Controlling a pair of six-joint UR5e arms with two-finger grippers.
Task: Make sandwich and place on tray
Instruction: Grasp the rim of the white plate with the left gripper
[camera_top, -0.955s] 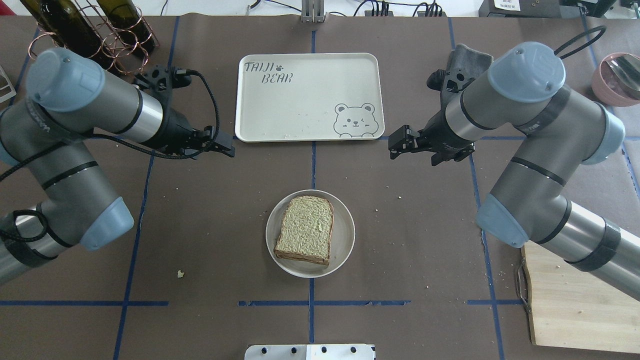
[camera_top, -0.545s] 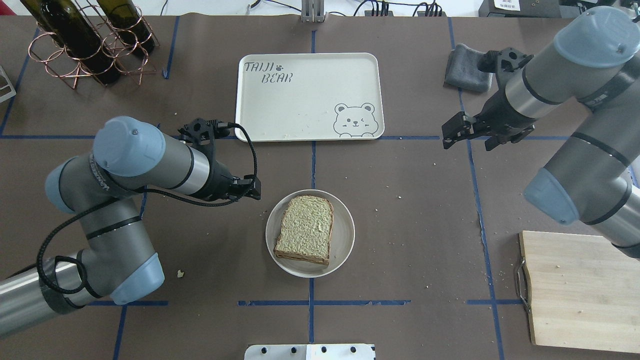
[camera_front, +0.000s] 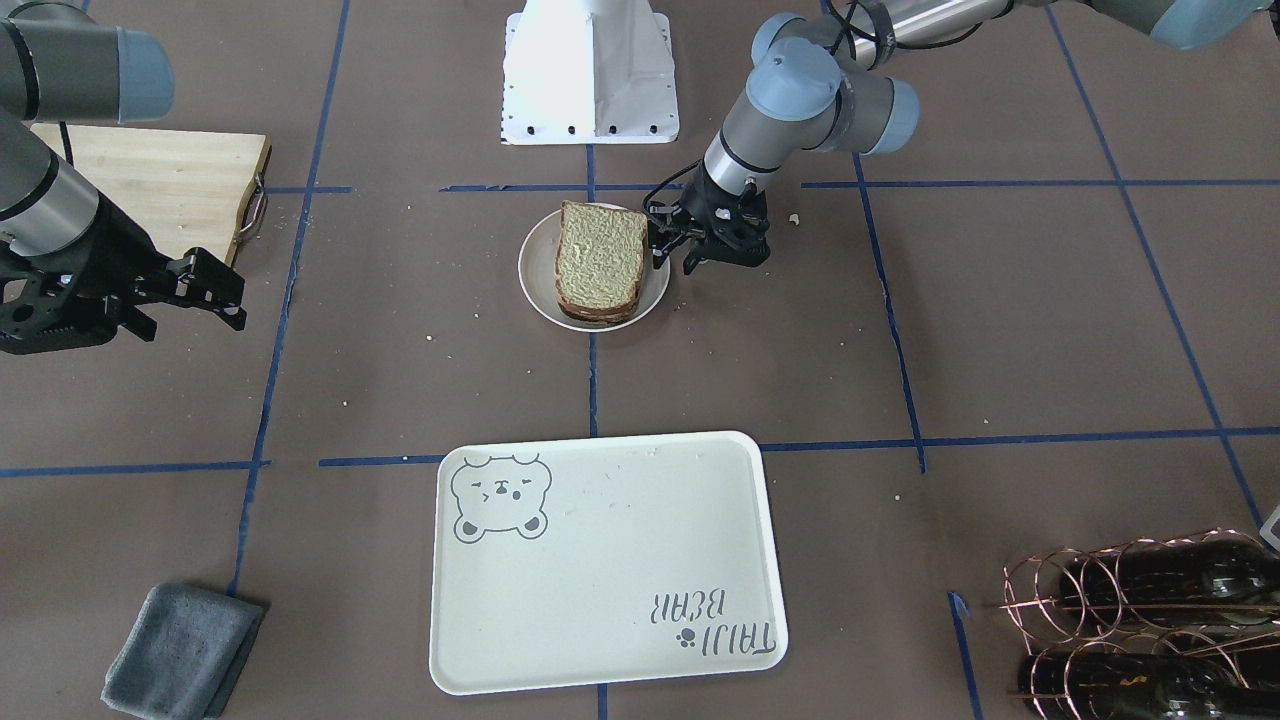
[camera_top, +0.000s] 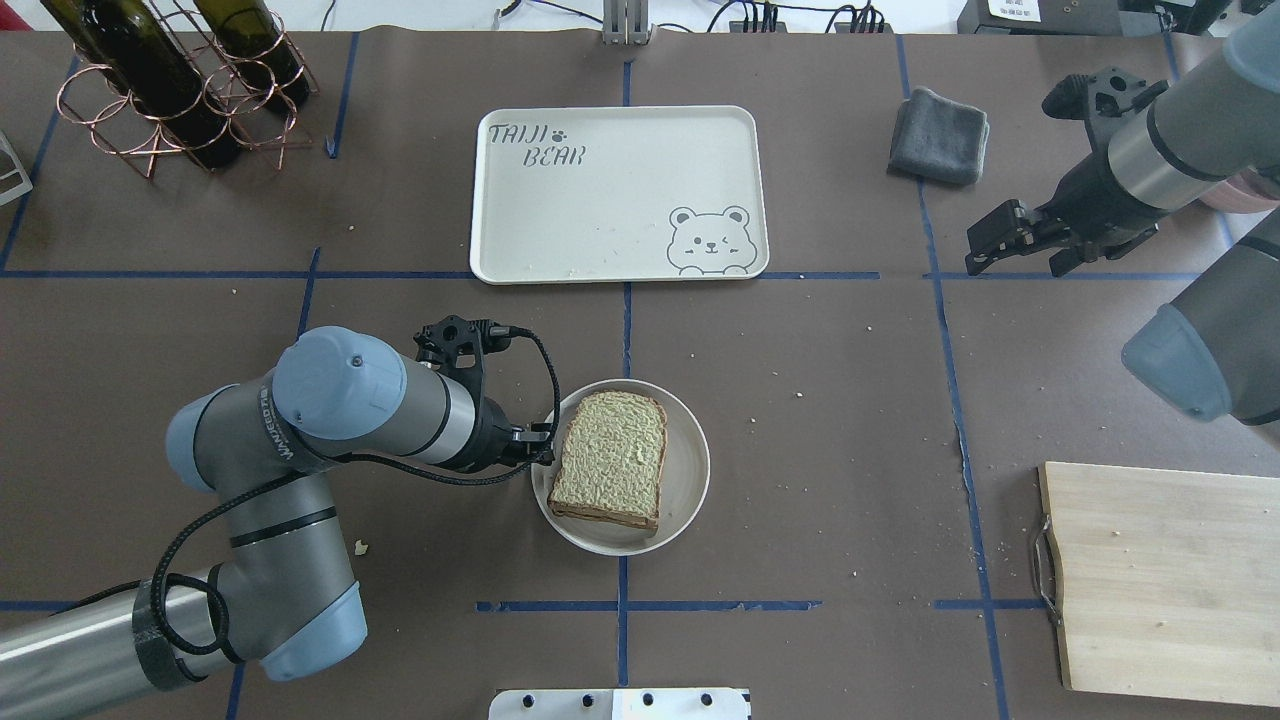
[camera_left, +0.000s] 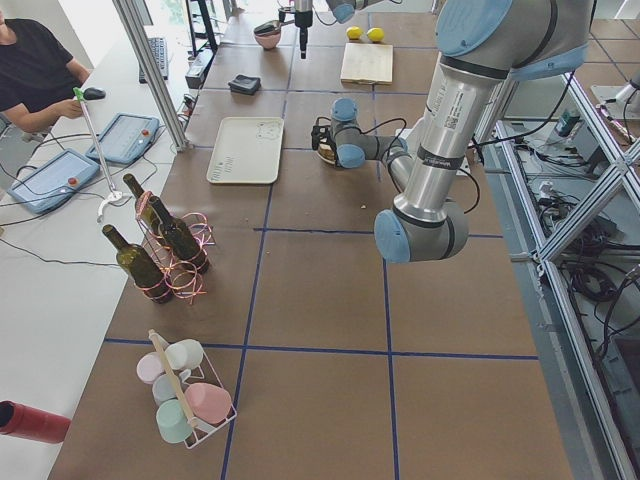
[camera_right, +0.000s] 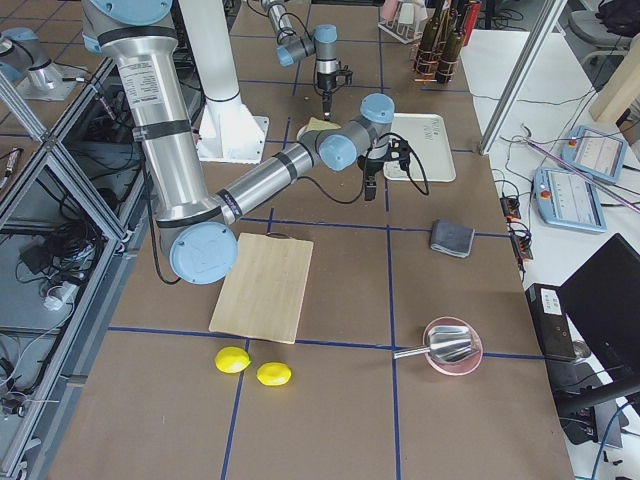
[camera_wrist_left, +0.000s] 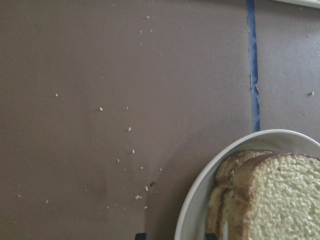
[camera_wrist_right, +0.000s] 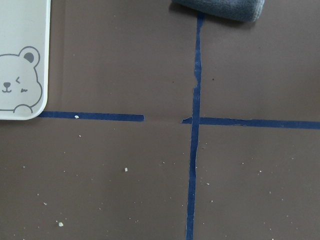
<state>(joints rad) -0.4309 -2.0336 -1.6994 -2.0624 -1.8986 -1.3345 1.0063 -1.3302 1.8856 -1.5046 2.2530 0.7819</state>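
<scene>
the sandwich (camera_top: 610, 460) lies on the round plate (camera_top: 692, 470), well apart from the tray (camera_top: 620, 190). the left gripper (camera_top: 541, 448) sits at the plate's rim, jaws spread, just beside the sandwich. the right gripper (camera_top: 980, 253) hangs with jaws spread near the grey cloth (camera_top: 938, 136).

The sandwich (camera_top: 610, 457) lies on the plate (camera_top: 694, 472), the tray (camera_top: 620, 200) well beyond it, the left claw (camera_top: 543, 448) at the plate's left.

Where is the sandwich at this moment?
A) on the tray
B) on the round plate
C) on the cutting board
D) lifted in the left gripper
B: the sandwich lies flat on the round plate, well apart from the tray, with the left gripper at the plate's rim.
</scene>
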